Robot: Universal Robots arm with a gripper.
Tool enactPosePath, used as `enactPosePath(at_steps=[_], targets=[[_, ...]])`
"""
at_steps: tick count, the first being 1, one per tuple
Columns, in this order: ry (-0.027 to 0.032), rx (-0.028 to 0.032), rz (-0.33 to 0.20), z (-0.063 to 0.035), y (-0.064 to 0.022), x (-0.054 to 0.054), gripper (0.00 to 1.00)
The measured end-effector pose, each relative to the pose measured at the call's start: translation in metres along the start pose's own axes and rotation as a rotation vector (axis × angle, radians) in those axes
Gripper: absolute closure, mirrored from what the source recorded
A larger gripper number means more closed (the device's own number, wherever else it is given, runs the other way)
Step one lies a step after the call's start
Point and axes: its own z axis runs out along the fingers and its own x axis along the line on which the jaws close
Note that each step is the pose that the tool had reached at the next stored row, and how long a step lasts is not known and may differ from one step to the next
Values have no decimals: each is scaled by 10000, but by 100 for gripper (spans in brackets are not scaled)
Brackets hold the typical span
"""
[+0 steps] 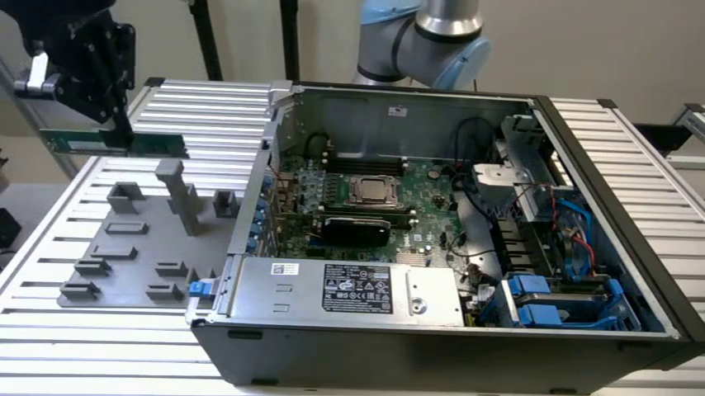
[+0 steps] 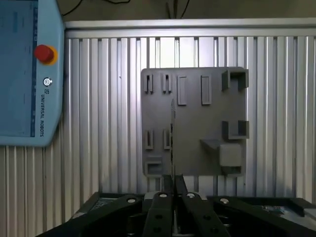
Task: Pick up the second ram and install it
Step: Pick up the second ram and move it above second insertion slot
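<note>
Hanging level above the grey fixture plate (image 2: 192, 126), the second ram (image 1: 66, 143) is clear of every holder and sits at the exterior view's left, well apart from the open computer case (image 1: 441, 346); the wrist view catches the stick edge-on, as a thin line. The gripper (image 1: 114, 130) is closed narrowly on it, pinching the upper edge near the middle of its length.

The step in hand looks like the carry, and doing it well seems to mean keeping the stick level and square in the fingers (a thin board held by one edge will likely swing if jerked); it should also ride high enough to clear the tall posts of the plate and the case's near wall.

By count: one ram in the grip, one gripper, one fixture plate with about ten raised holders (the exact number is hard to tell), one case with one motherboard (image 1: 418, 198) inside, and one teach pendant (image 2: 24, 74) with one red button (image 2: 44, 53), all on one slatted table (image 1: 66, 363); whether another stick sits in the board's slots, I cannot tell.
</note>
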Motion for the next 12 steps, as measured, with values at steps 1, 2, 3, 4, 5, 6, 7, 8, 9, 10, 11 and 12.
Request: enactPosePath(at_steps=[1, 2, 3, 4, 5, 6, 7, 8, 9, 10, 11, 12], targets=[[0, 0, 0, -41, -43, -2, 100], [-2, 1, 1, -76, -86, -5, 100], [-2, 1, 1, -108, -129, -8, 100], [-1, 0, 1, -139, -173, -11, 100], [-1, 0, 1, -170, -219, -15, 100], [0, 0, 0, -198, -263, -18, 100], [-2, 1, 0, -225, -308, -21, 100], [0, -1, 1, -251, -351, -25, 100], [1, -1, 1, -272, -395, -28, 100], [-1, 0, 1, -287, -439, -32, 100], [1, -2, 0, -300, -485, -38, 100], [-1, 0, 0, -306, -530, -43, 100]])
